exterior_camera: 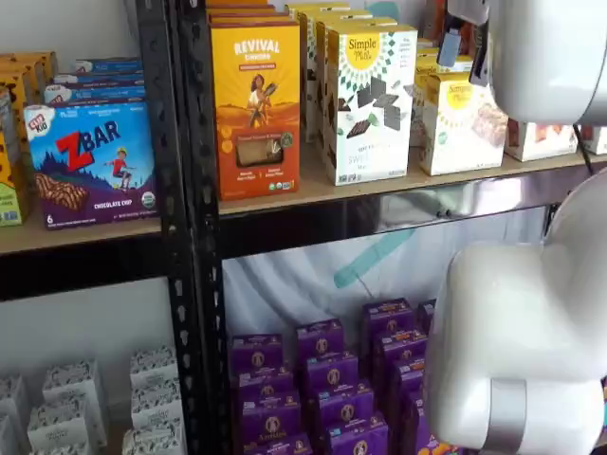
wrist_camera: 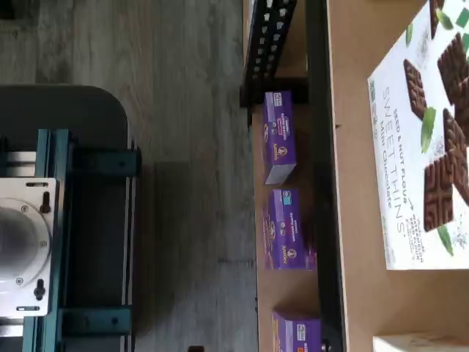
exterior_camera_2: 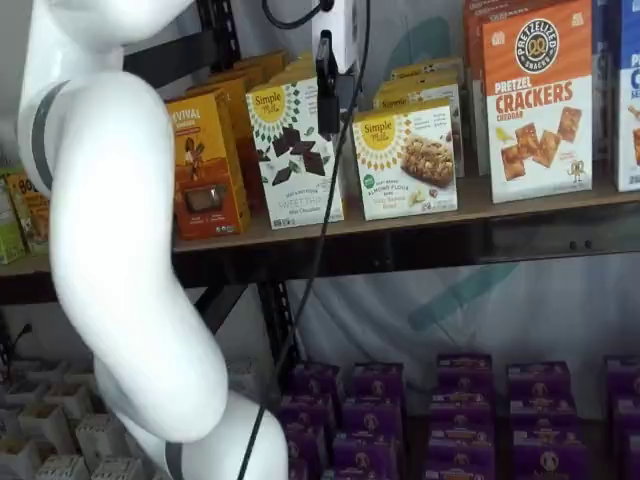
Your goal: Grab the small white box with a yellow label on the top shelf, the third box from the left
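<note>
The small white box (exterior_camera_2: 405, 160) with the round yellow logo stands on the top shelf (exterior_camera_2: 400, 228), also seen in a shelf view (exterior_camera: 460, 123). It is about three quarters as tall as the white carton printed with dark brown squares (exterior_camera_2: 295, 150) on its left. My gripper (exterior_camera_2: 328, 120) hangs from the view's top edge in front of the shelf. It is level with the gap between the tall carton and the small box and touches neither. Only one black finger shows side-on, so I cannot tell whether it is open. The wrist view shows the tall carton's face (wrist_camera: 421, 139).
An orange carton (exterior_camera: 256, 104) stands left of the tall white carton, and an orange pretzel cracker carton (exterior_camera_2: 535, 100) stands right of the small box. Purple boxes (exterior_camera: 322, 379) fill the lower shelf. My white arm (exterior_camera_2: 110, 250) stands before the shelves. A teal-bracketed mount (wrist_camera: 66, 235) shows in the wrist view.
</note>
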